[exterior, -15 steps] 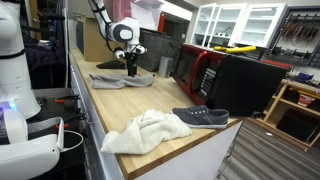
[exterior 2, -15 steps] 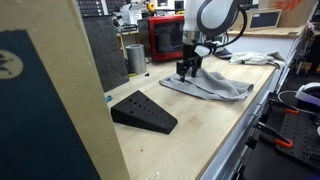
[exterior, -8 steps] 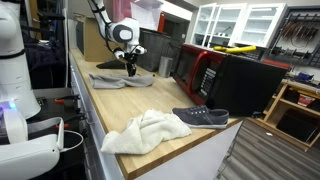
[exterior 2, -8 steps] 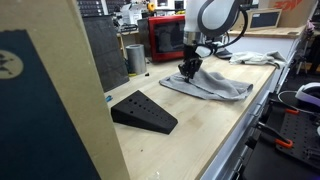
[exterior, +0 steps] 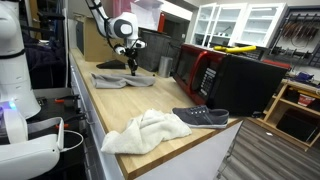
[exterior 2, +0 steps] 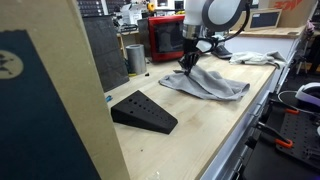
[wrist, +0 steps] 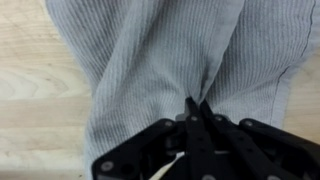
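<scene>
The gripper had its jaws apart a second ago; they are now closed together on a fold of the grey ribbed cloth, which puckers toward the fingertips. The cloth is therefore gripped, not merely touched. In an exterior view it peaks at the gripper, and the rest lies spread on the wooden worktop, well apart from the black wedge

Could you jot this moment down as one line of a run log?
fingers: shut, pinching a fold | held: grey cloth | rest of cloth: lying on wooden counter
</scene>
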